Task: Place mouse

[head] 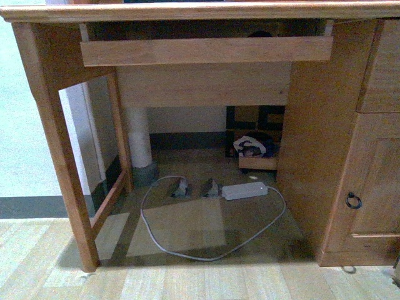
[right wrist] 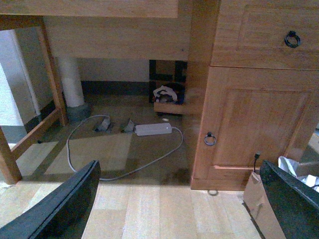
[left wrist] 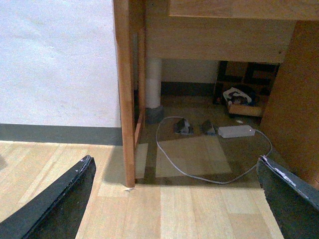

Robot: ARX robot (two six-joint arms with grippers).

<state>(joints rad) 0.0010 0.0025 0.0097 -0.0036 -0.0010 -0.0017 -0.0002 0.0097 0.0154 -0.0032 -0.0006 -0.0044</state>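
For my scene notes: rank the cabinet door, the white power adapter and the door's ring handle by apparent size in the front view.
1. cabinet door, largest by far.
2. white power adapter.
3. ring handle, smallest.
The adapter lies farther back, so its real lead may be bigger.

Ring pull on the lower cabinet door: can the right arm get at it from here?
Probably yes: the ring pull faces the open right pincer, though a cardboard box stands on the floor by the door's lower right corner.

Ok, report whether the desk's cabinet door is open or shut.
Shut. The cabinet door sits flush, no gap showing, its ring handle hanging flat.
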